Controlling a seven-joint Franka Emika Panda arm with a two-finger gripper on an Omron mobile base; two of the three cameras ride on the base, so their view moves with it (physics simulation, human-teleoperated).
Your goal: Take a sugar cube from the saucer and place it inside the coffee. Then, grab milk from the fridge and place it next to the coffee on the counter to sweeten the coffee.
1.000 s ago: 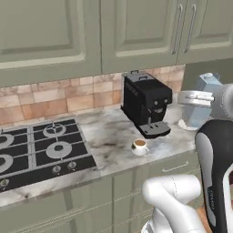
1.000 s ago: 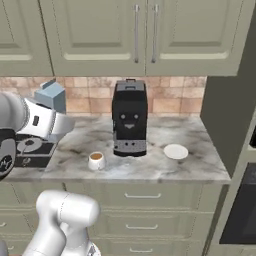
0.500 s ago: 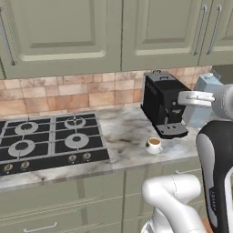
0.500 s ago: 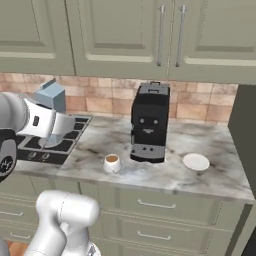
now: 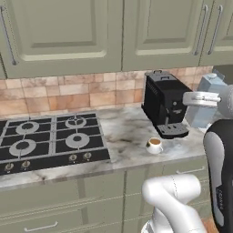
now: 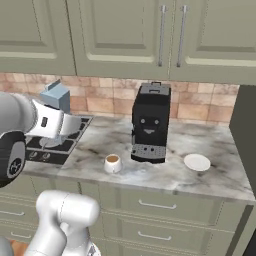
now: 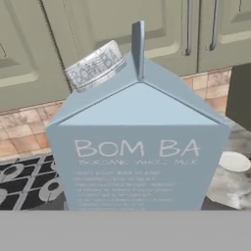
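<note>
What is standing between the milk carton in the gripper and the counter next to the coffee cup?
Nothing visible blocks it. The milk carton is held up in the air, and the counter around the coffee cup is bare. The coffee machine stands close beside the cup, so that side is tight.

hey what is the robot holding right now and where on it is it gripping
The claw holds the milk carton, raised above the counter. It appears to grip the carton's middle; the exact contact is hidden.
</note>
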